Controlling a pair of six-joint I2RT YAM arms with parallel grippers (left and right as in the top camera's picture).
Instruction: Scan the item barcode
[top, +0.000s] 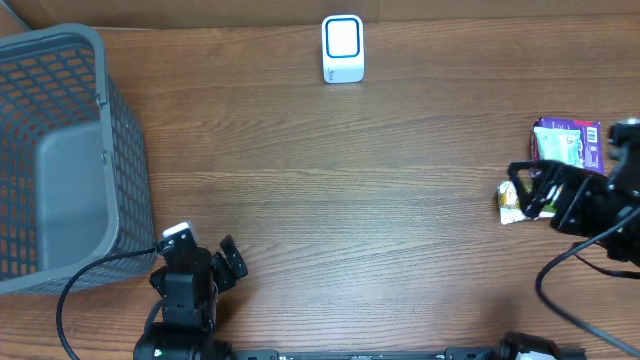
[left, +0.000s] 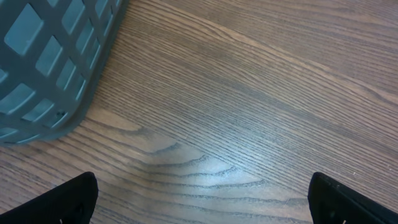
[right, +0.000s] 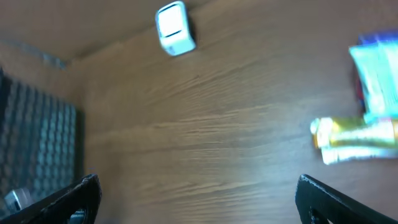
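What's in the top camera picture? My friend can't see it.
A wooden table from above: a white scanner at the far edge, a grey basket on the left. At the right, the open right gripper is by a yellow packet and a purple packet; the open left gripper is near the basket.

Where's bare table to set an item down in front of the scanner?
The table is bare through its middle, from the scanner to the near edge, between the basket and the right gripper. Crowded: the right edge, where the purple packet and yellow packet lie by that gripper, and the left gripper's corner.
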